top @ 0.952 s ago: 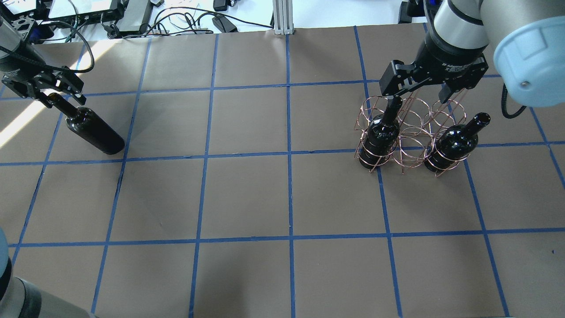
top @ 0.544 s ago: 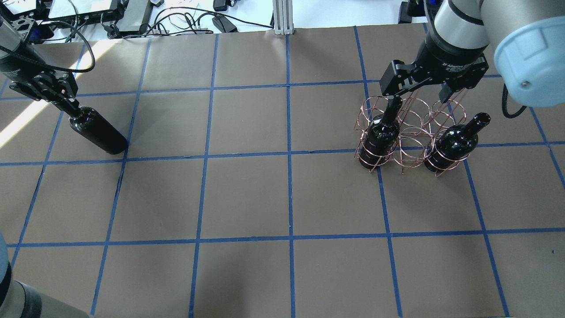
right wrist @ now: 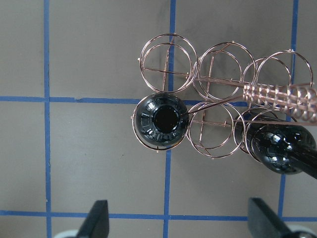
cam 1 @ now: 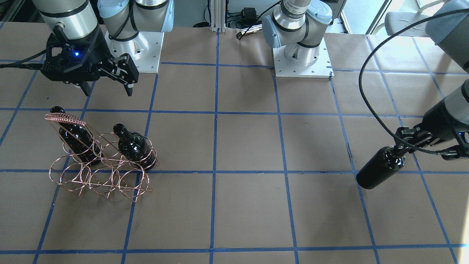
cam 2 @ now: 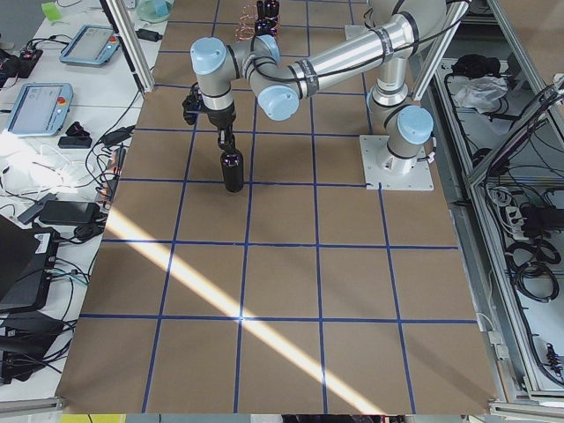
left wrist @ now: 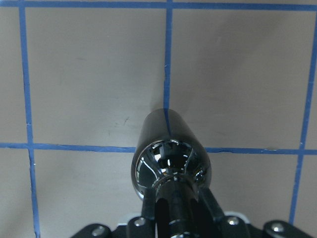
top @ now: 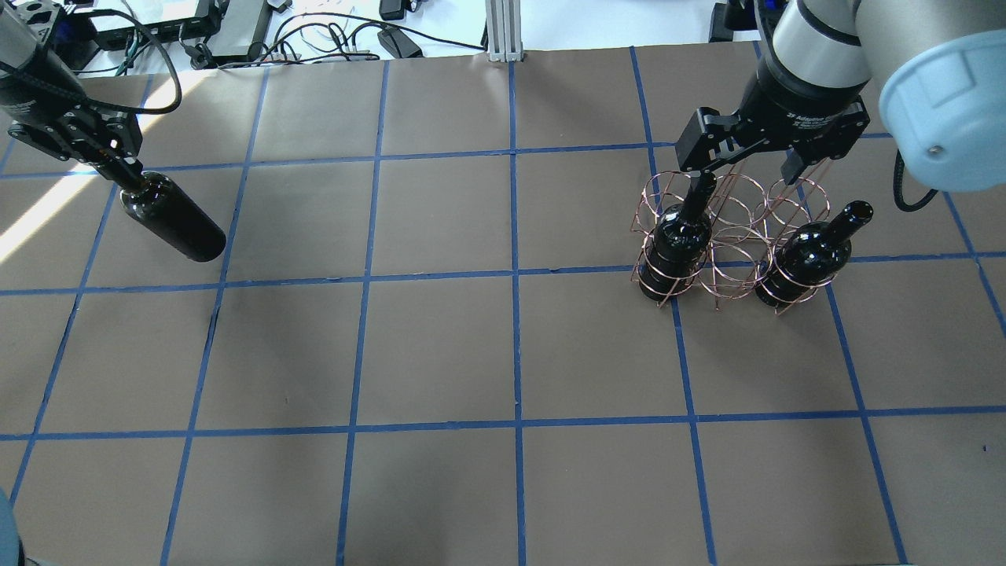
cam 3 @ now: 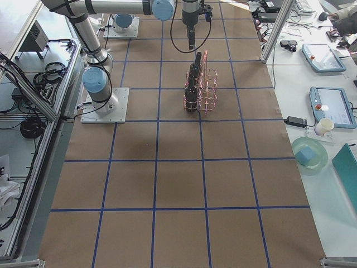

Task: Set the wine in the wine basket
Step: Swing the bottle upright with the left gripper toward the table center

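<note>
Left wrist: my left fingers (left wrist: 210, 208) clench the neck of the wine (left wrist: 166, 148), its base toward the table (left wrist: 89, 74).

Right wrist: my right fingers (right wrist: 96, 220) are spread and empty over the wine basket (right wrist: 270, 94). One free ring lies between two bottles (right wrist: 158, 121).

Overhead: the wine is well apart from the basket. I should carry it upright and lower it centred. The table has brown paper and blue tape, with cables (top: 314, 35) beyond.

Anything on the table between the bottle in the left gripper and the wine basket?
No. Overhead view shows only bare brown paper and blue tape lines between the held bottle and the wine basket.
</note>
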Available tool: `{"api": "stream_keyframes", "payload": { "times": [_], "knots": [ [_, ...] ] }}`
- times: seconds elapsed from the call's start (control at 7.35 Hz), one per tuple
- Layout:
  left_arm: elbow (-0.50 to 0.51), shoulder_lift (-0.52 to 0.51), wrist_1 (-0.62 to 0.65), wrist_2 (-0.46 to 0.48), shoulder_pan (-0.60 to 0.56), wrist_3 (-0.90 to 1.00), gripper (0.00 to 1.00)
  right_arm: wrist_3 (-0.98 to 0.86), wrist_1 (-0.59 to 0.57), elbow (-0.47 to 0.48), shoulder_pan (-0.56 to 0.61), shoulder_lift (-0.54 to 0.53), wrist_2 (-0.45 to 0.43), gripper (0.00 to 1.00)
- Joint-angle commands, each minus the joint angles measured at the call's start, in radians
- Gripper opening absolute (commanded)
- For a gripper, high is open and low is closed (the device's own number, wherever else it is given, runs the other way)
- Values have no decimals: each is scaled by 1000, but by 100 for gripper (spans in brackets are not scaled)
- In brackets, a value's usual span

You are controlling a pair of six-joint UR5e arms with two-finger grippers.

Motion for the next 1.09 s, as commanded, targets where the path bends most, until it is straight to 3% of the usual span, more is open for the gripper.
{"api": "stream_keyframes", "payload": {
  "times": [0.0,0.14,0.41,0.68,0.95],
  "knots": [
    [-99,119,-19,-5,-129,-219,0,1,0,0,0,0,0,100],
    [-165,179,-18,-8,-204,-349,0,1,0,2,0,0,0,100],
    [-202,239,-19,-5,-380,-603,0,1,0,2,0,0,0,100],
    [-229,230,-13,-12,-592,-880,0,1,0,2,0,0,0,100],
    [-274,224,1,-40,-707,-1017,0,1,0,2,0,0,0,100]
  ]
}}
